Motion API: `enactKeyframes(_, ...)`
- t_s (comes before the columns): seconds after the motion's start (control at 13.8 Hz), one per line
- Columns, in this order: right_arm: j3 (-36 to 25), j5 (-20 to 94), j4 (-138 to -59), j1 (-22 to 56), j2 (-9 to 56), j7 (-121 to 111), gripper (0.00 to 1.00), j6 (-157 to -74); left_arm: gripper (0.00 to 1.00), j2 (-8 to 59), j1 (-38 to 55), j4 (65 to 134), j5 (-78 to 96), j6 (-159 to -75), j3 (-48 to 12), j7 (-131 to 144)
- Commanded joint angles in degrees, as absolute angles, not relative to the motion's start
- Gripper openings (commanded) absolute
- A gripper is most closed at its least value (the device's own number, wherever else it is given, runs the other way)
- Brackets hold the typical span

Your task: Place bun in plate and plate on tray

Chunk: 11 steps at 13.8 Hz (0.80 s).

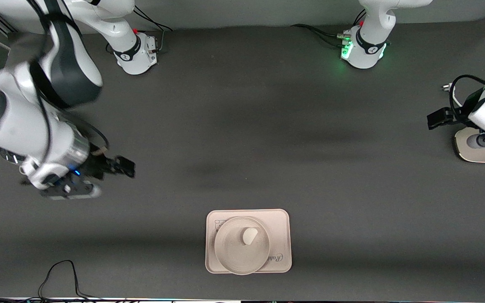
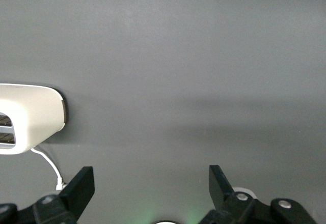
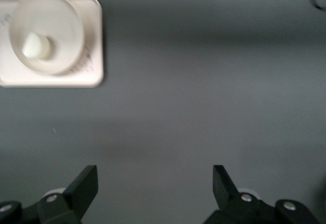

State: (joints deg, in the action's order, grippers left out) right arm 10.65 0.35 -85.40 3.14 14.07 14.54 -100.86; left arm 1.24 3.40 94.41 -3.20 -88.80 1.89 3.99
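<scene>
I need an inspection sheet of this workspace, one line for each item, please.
Surface: dark grey table mat.
Job's things: small white bun in round cream plate; plate on cream rectangular tray.
Clutter: white appliance at the left arm's end.
Grippers: left gripper open beside the appliance; right gripper open, over bare mat.
Cables: black cable at the table's near edge.
Surroundings: two other white robot arms at the table's far edge.

Left hand point(image 2: 152, 186), fingers spread, over bare table point(image 2: 193, 71) near a white appliance point(image 2: 28, 117).
</scene>
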Motion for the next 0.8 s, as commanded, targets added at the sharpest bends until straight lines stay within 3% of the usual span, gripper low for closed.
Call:
enactKeyframes(0.0,5.13,2.88,-90.61,2.90,4.07,8.12,1.00,-94.07,1.00,-2.01,2.29,92.74,-2.72,-83.87,1.93,3.43)
enactKeyframes(0.15,0.02,6.41,-90.79,3.08,0.54,3.96,1.00,-89.06,1.00,-2.55,1.41,92.46,-2.64,-83.23,1.58,3.43)
enactKeyframes(0.29,-0.44,5.89,-90.97,2.99,-1.31,4.13,1.00,-86.84,1.00,-2.02,1.41,94.21,-1.59,-84.72,1.76,3.43)
enactKeyframes(0.73,-0.70,4.04,-97.37,2.99,-2.46,5.45,1.00,-93.07,1.00,-1.76,1.93,93.61,-2.54,-83.85,2.02,3.43)
